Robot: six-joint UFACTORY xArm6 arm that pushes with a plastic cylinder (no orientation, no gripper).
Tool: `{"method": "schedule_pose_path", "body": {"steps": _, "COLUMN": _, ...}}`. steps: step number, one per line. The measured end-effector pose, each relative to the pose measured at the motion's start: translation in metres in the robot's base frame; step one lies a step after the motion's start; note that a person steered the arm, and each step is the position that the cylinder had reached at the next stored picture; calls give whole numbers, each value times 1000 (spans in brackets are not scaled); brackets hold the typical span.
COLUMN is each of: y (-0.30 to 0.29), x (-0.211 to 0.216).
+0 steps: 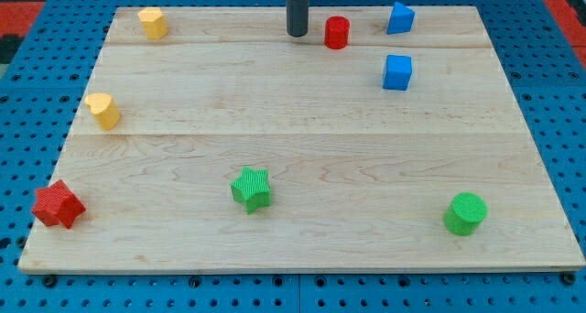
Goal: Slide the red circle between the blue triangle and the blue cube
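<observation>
The red circle (337,32) stands near the view's top, right of centre. The blue triangle (400,17) is at the top right and the blue cube (397,72) sits just below it, with a small gap between them. My tip (297,33) rests on the board just left of the red circle, a short gap apart. The red circle lies to the left of both blue blocks.
A yellow block (152,23) sits at the top left and a yellow heart (103,110) at the left edge. A red star (58,205) is at the bottom left, a green star (251,188) bottom centre, a green circle (465,212) bottom right. The wooden board (302,249) lies on a blue pegboard.
</observation>
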State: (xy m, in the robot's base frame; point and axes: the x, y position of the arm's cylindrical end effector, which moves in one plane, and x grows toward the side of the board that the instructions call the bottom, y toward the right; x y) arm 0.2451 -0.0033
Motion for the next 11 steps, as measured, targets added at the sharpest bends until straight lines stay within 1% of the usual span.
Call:
{"method": "schedule_pose_path", "body": {"steps": 1, "y": -12, "x": 0}}
{"method": "schedule_pose_path", "body": {"steps": 2, "y": -24, "x": -33}}
{"method": "schedule_pose_path", "body": {"steps": 3, "y": -2, "x": -26}}
{"method": "schedule_pose_path", "body": {"steps": 4, "y": 57, "x": 13}}
{"method": "schedule_pose_path", "body": {"steps": 5, "y": 82, "x": 18}}
{"method": "schedule_pose_path", "body": {"steps": 8, "y": 82, "x": 22}}
{"method": "schedule_pose_path", "body": {"steps": 10, "y": 92, "x": 5}}
{"method": "schedule_pose_path", "body": {"steps": 11, "y": 107, "x": 8}}
